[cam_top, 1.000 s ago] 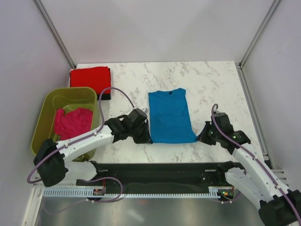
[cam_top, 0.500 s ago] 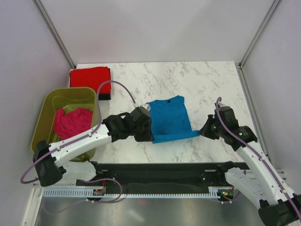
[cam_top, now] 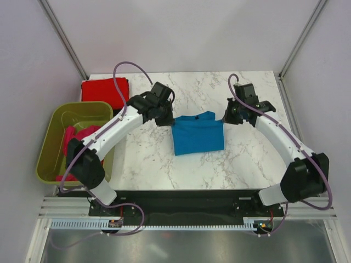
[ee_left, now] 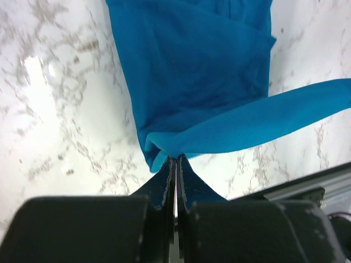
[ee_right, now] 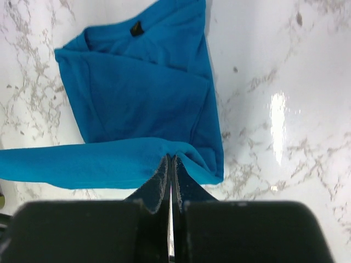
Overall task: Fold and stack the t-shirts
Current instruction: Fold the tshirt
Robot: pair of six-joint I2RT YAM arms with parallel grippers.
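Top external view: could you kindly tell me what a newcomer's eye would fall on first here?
The bright blue t-shirt in the middle of the table stands out first, one edge held up over the rest by the left jaws and the right jaws, both shut on its corners. Next come the folded red t-shirt at the far left corner and the magenta-pink t-shirt crumpled in the olive-green tub.

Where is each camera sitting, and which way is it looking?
Top camera: high behind the robot, looking down at the table; left arm and right arm both show.
Left wrist camera: on the left arm, looking down past the left gripper, shut on the blue t-shirt.
Right wrist camera: on the right arm, looking down past the right gripper, shut on the same t-shirt.
All three see the blue t-shirt.
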